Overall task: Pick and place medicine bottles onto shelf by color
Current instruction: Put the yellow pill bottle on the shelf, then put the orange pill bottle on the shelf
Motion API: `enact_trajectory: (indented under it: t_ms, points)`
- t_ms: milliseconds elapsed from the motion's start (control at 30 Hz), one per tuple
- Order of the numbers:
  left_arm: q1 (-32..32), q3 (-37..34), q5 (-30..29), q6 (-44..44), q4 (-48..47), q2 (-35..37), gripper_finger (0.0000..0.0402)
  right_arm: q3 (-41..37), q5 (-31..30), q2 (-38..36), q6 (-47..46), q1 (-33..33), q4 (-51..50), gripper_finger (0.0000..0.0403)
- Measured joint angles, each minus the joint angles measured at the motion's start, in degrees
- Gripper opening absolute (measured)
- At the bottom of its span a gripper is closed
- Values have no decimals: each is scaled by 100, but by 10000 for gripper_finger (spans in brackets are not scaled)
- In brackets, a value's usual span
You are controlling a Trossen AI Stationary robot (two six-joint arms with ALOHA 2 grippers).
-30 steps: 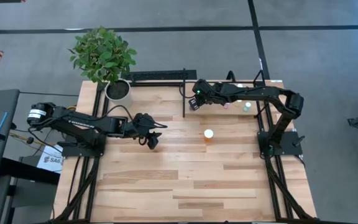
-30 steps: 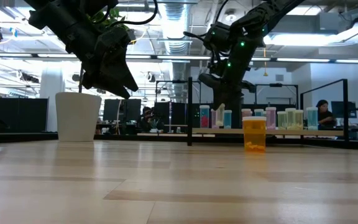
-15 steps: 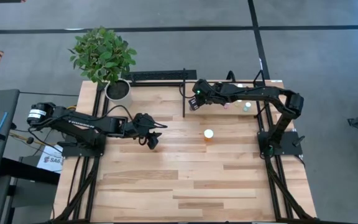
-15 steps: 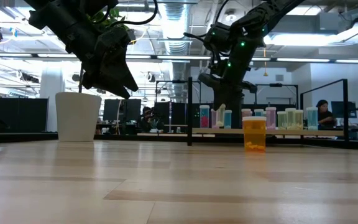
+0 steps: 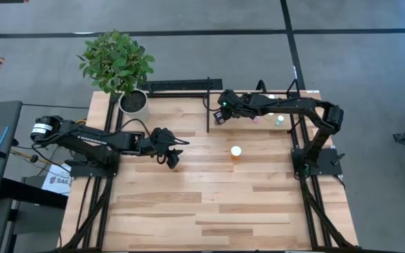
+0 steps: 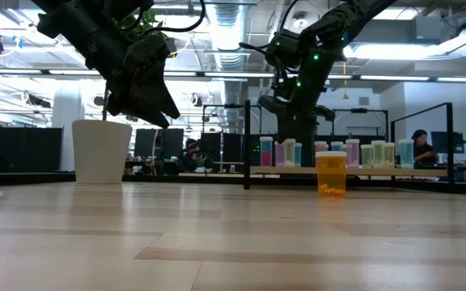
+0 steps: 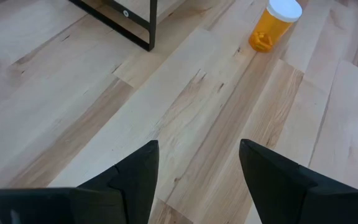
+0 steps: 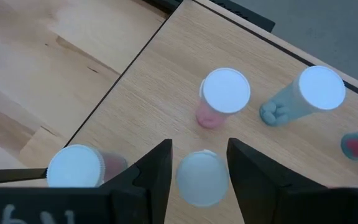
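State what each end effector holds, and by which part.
Left end effector: nothing. Right end effector brackets a white-capped bottle at its cap, on the shelf; whether it grips cannot be told.

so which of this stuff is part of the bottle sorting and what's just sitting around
Part of the job:
- orange bottle on the table
- bottles already on the shelf
- right gripper above the shelf
- left gripper, waiting mid-table

Just there:
- potted plant
- white pot
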State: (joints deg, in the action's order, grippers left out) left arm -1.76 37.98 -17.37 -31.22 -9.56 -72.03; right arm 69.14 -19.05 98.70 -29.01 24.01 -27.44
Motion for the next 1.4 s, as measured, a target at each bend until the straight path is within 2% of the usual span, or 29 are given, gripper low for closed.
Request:
enact_trajectory:
  t_ms: [333,600,967,1267,1400]
  points:
    - [0,0,0,-22,0,0,210,2,0,-1,52,0,-162,185]
    - [0,0,2,6,-1,0,210,268,9,-52,54,-18,-1096,198]
    - [-2,0,3,4,-2,0,210,293,262,-58,93,-290,-1142,213]
    - [-2,0,4,4,-2,0,210,291,264,-755,1,-415,-1366,220]
    - [-2,0,7,4,-21,0,210,291,385,-1230,-100,-441,-1796,219]
